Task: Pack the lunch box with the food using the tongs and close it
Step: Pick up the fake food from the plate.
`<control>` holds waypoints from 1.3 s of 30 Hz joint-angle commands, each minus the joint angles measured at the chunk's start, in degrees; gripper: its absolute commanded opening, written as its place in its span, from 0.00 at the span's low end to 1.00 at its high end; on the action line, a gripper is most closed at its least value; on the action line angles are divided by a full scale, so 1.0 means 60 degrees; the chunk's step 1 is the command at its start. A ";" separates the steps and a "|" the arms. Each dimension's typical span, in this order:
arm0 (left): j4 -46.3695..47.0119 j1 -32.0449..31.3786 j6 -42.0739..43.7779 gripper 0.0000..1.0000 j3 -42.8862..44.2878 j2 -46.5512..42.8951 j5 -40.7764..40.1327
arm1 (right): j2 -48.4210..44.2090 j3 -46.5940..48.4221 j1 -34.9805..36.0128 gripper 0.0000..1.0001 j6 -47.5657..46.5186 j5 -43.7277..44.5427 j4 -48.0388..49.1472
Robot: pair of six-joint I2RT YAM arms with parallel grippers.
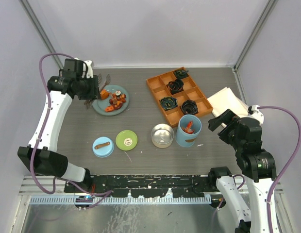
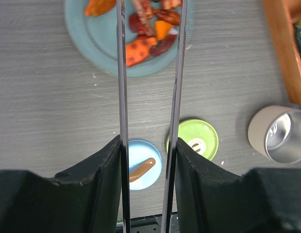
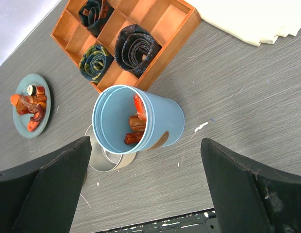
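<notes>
Top: left gripper (image 1: 90, 91) clamps slim grey metal tongs (image 2: 122, 73) above orange-red food chunks (image 1: 114, 101) on far-left flat teal plate (image 1: 99, 108); left wrist: arms span chunks, likely lining up a pinch; right wrist: right gripper (image 3: 144, 143) gapes empty near partly filled light-blue cylinder lunch box (image 3: 162, 121).

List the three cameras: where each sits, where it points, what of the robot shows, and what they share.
Top external: above and behind the robot, looking down on the table; left gripper and right gripper both show.
Left wrist: behind the left gripper, looking along the tongs to the teal plate; its dark fingers fill the bottom.
Right wrist: behind the right gripper, looking down into the light-blue cylinder; its fingers frame the lower corners.
Shared: all three show the teal plate and the steel tin.
</notes>
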 commanded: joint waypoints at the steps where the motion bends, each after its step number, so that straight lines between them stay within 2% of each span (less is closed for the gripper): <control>1: 0.0178 0.1182 -0.0417 0.42 -0.0018 0.0404 0.0609 | 0.0115 0.0130 -0.0030 1.00 -0.0049 0.0149 0.0326; 7: -0.0057 0.1887 -0.0819 0.42 0.0293 0.1303 0.0781 | 0.0108 0.0109 -0.0030 1.00 -0.0089 0.0264 0.0292; 15: -0.0054 0.2014 -0.1256 0.43 0.0571 0.2299 0.0443 | 0.0207 0.0115 -0.0036 1.00 -0.0205 0.0340 0.0310; 26: 0.0139 0.2080 -0.2057 0.44 0.1311 0.3609 0.0685 | 0.0363 0.0057 -0.0030 1.00 -0.0360 0.0461 0.0400; 39: 0.0631 0.2091 -0.2965 0.44 0.1260 0.4105 0.0869 | 0.0546 -0.0082 -0.0030 1.00 -0.0390 0.0361 0.0608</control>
